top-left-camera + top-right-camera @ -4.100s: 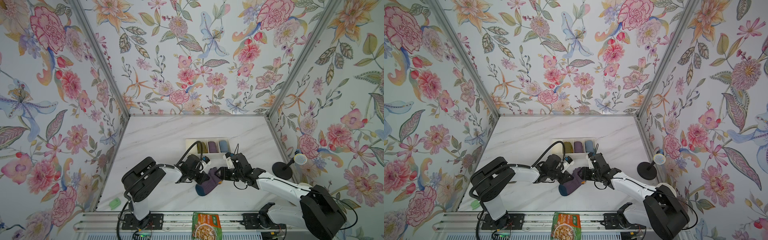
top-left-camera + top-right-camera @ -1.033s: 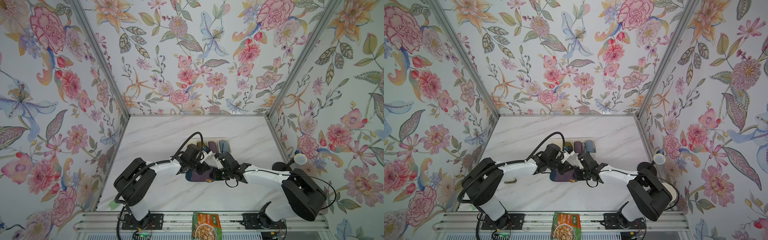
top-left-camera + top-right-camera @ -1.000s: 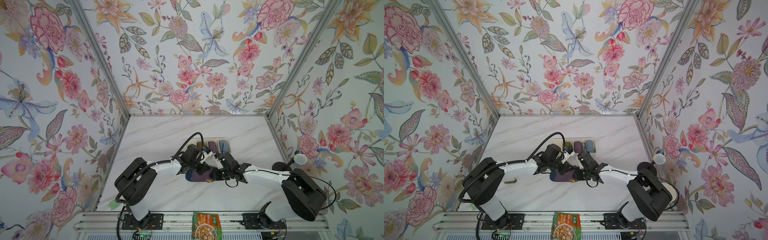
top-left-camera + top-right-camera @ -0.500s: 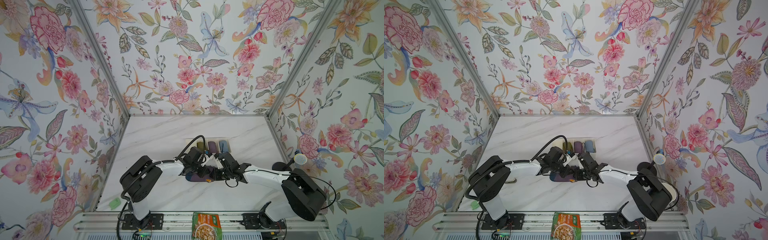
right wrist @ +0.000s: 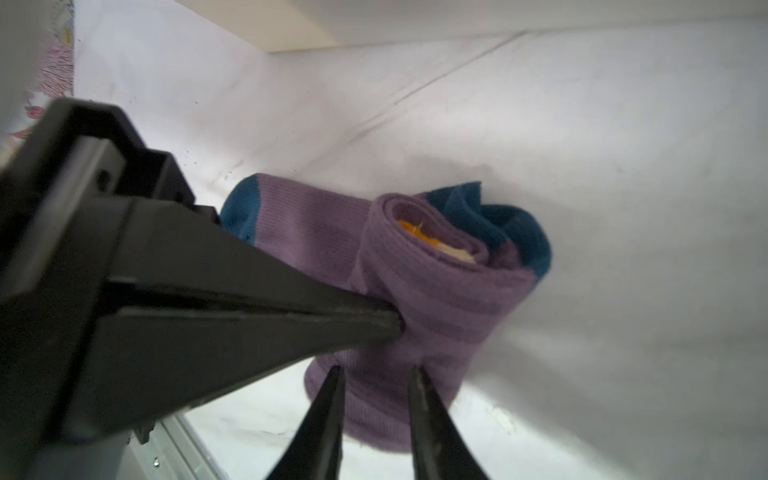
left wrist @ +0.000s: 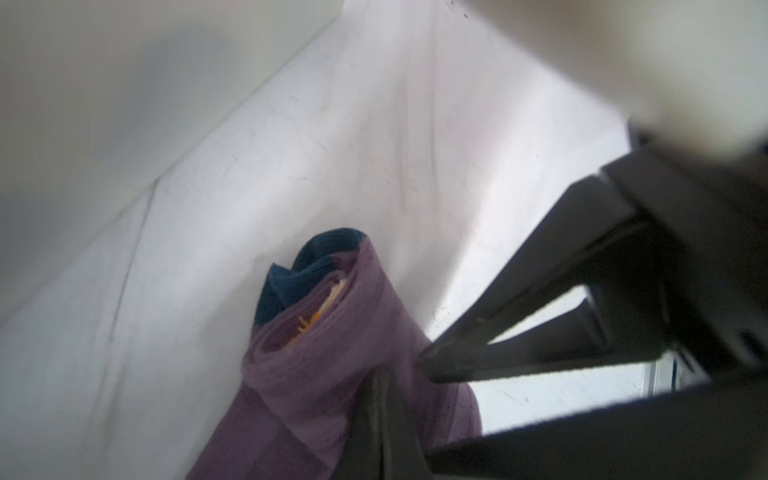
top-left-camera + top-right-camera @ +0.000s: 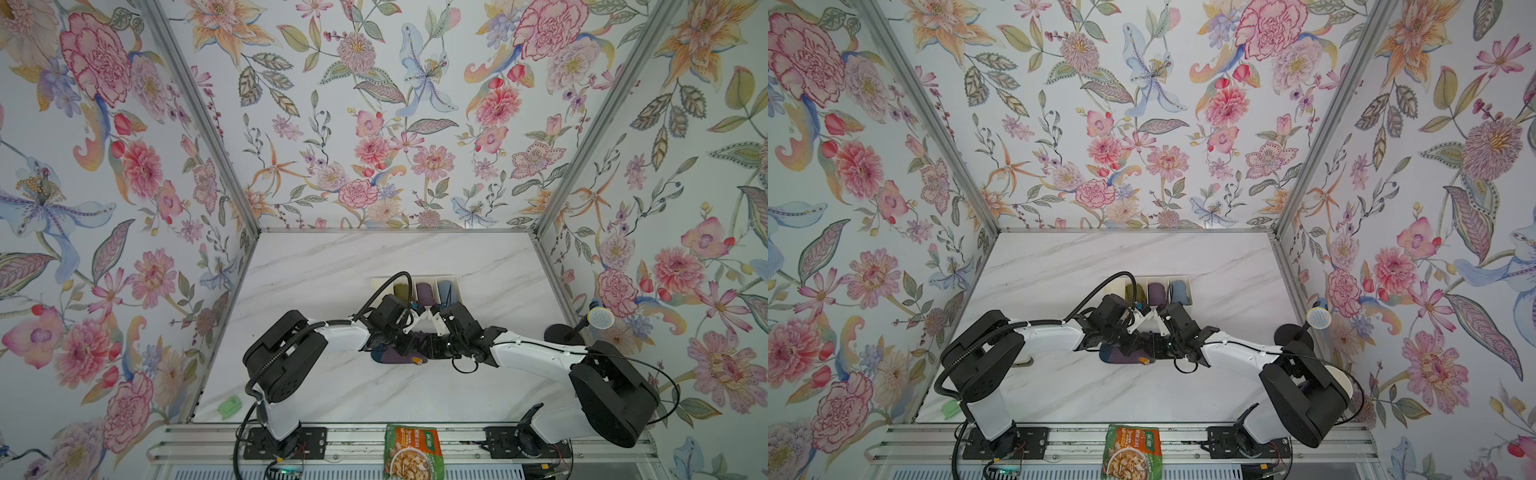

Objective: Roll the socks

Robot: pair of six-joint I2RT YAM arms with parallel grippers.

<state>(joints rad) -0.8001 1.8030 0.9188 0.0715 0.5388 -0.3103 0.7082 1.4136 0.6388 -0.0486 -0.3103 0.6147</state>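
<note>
There are the socks (image 7: 395, 356), mid-tabletop (image 7: 332, 270) near the tray (image 7: 378, 282), partly rolled. The roll's long axis runs front to back, and a navy-toed tail is not yet wound in. Both arms reach in low from their own sides and meet nose to nose over it, equally near. Your left gripper (image 5: 397, 322), jaws pressed together, prods the roll's flank, while your right gripper (image 5: 376, 370) has its jaws a little spread, tips at the roll's edge, gripping nothing I can make out.
</note>
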